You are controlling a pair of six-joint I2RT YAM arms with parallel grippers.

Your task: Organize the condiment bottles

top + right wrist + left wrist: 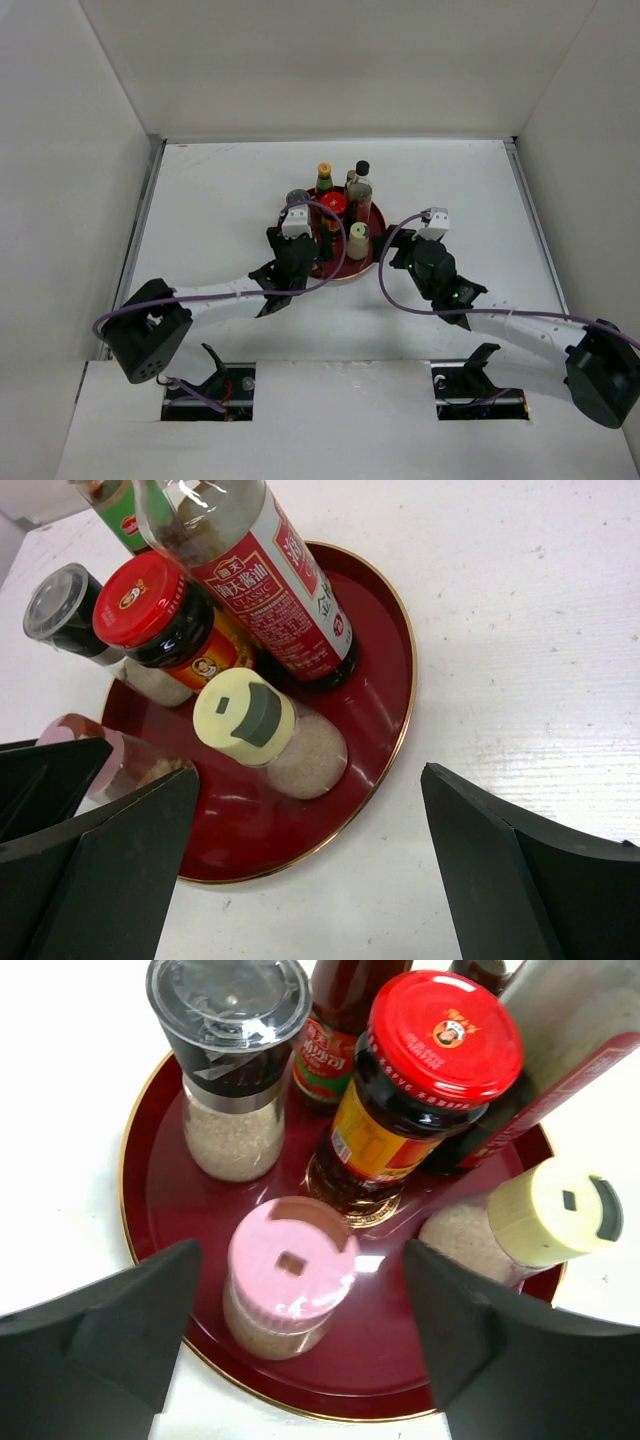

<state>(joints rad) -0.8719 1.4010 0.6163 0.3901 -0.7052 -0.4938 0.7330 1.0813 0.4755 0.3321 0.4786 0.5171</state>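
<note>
All seven condiment bottles stand on the round red tray (368, 268). The tall clear black-capped bottle (361, 185), a smaller bottle beside it, the yellow-capped bottle (324, 177), the red-lidded jar (333, 202) and the silver-lidded grinder (297, 198) stand at the back. The cream-capped shaker (358, 239) stands at the front. My left gripper (310, 252) is open at the tray's near left rim. The pink-capped jar (290, 1280) stands just ahead of its empty jaws. My right gripper (395, 258) is open at the near right rim. The cream-capped shaker (245, 718) stands ahead of it, untouched.
White walls close the table on the left, back and right. The tray's gold rim (400, 695) lies between the right fingers. In the right wrist view the left arm's dark finger (50, 770) shows beside the pink-capped jar (120, 758).
</note>
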